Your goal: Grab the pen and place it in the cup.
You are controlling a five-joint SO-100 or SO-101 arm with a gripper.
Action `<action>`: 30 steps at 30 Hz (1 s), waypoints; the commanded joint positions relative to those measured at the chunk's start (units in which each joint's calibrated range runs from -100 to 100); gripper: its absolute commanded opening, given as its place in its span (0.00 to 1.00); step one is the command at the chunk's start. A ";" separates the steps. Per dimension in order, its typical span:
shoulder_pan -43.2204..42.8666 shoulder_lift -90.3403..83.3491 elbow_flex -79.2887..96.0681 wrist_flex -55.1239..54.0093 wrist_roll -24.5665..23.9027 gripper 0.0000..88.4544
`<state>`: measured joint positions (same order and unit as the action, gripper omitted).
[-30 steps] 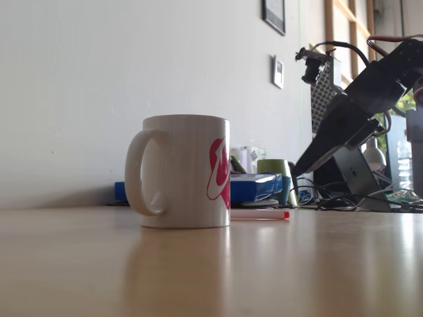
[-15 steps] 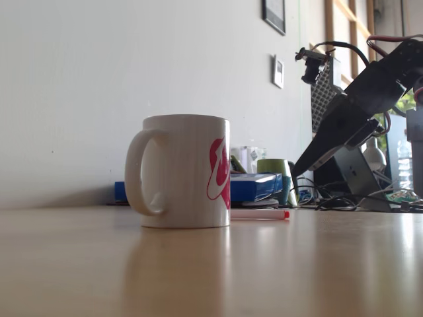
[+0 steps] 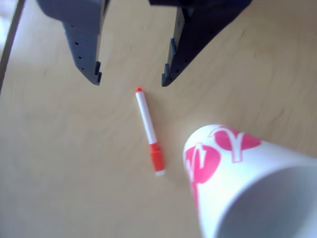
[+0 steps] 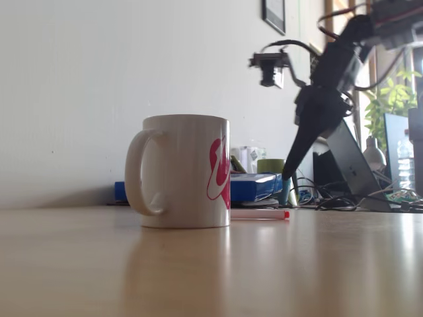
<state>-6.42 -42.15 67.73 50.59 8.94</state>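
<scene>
The pen [image 3: 148,131] lies flat on the wooden table [image 3: 59,163], its small red tip toward the gripper [image 3: 131,82] and its orange-red cap pointing the other way, just beside the cup [image 3: 247,183] but not touching it in the other view. The gripper hangs above the table with its two dark fingers [image 3: 84,44] spread wide, the pen's red tip just below the gap between them (nothing is held). In the fixed view the cup [image 4: 185,172] stands upright with its handle to the left, the pen [image 4: 259,214] showing behind its right edge, and the gripper [image 4: 288,173] points steeply down, well clear of the table [image 4: 211,271].
</scene>
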 commanded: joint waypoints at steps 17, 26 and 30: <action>-1.38 14.68 -8.47 -2.81 2.41 0.34; 0.45 26.05 -14.00 -5.82 0.73 0.34; 1.37 28.95 -16.98 -5.56 0.31 0.34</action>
<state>-5.54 -14.11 54.34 45.08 9.43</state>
